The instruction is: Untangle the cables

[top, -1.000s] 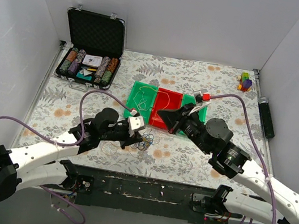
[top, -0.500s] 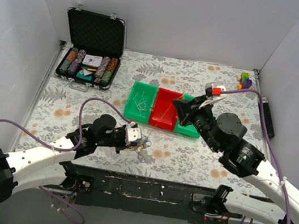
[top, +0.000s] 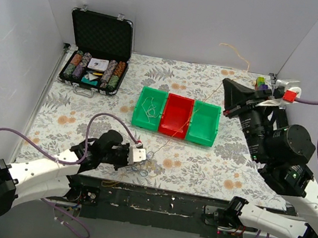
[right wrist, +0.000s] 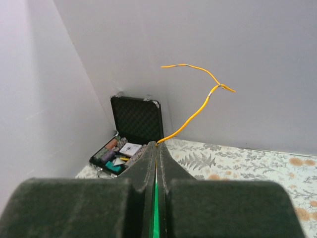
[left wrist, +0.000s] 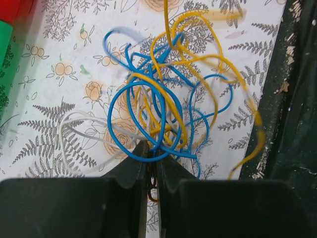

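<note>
A tangle of blue, yellow and white cables (left wrist: 163,99) lies on the flowered table near its front edge, and shows small in the top view (top: 146,164). My left gripper (left wrist: 152,151) is shut on loops at the tangle's near side; in the top view the left gripper (top: 139,155) sits low by the front edge. My right gripper (top: 226,81) is raised high at the back right, shut on a yellow cable (right wrist: 198,106). The right gripper (right wrist: 157,145) pinches it at the tips. The cable's free end (top: 234,51) curls above, and its other part runs down to the tangle.
Three bins stand mid-table: green (top: 150,108), red (top: 177,115), green (top: 204,123). An open black case of poker chips (top: 96,53) is at the back left. A coloured toy (top: 261,85) and a black bar (top: 283,124) lie at the right wall.
My right gripper has risen and moved back to the right, drawing the yellow cable out of the tangle. My left gripper has pulled the tangle toward the front edge.
</note>
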`<act>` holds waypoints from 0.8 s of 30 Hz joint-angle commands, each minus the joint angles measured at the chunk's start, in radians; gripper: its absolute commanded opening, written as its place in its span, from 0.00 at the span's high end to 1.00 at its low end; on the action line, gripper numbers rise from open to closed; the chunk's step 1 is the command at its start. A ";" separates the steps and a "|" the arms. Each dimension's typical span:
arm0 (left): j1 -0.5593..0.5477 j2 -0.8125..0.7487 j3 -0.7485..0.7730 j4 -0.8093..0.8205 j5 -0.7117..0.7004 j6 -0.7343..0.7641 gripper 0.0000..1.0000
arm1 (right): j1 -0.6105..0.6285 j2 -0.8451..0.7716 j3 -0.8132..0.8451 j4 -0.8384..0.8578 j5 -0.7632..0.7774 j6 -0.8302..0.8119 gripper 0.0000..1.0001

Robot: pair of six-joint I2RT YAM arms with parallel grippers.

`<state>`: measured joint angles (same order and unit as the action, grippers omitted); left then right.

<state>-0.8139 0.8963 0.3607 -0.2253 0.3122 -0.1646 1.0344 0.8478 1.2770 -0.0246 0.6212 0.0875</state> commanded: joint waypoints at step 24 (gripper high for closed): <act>-0.004 -0.048 -0.114 -0.005 -0.156 0.146 1.00 | -0.002 0.169 0.530 0.193 0.141 -0.479 0.99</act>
<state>-0.8139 0.8551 0.2672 -0.2249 0.1963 -0.0406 1.0344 0.9680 1.7164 0.1337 0.7467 -0.3111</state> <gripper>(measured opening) 0.047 0.022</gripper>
